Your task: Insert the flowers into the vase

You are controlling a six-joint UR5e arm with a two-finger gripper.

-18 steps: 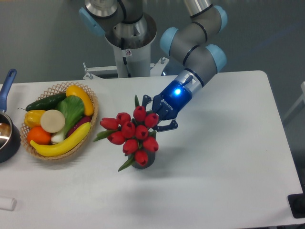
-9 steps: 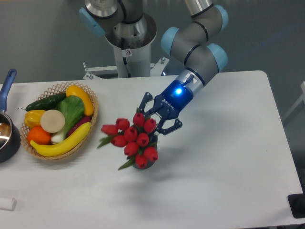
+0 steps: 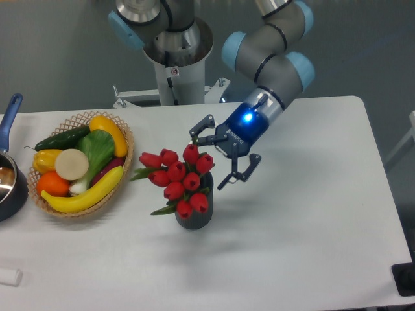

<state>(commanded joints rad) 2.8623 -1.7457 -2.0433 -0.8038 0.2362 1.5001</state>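
flowers in vase | fingers spread, just right, apart

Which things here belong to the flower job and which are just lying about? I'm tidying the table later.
Job: flowers, vase, gripper (open, beside the buds).
Lying about: basket of fruit and vegetables, pan, small white object.

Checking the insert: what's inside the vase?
The tulips stand in the vase, buds and leaves spilling over its mouth. Stems inside are hidden. The gripper is open beside them.
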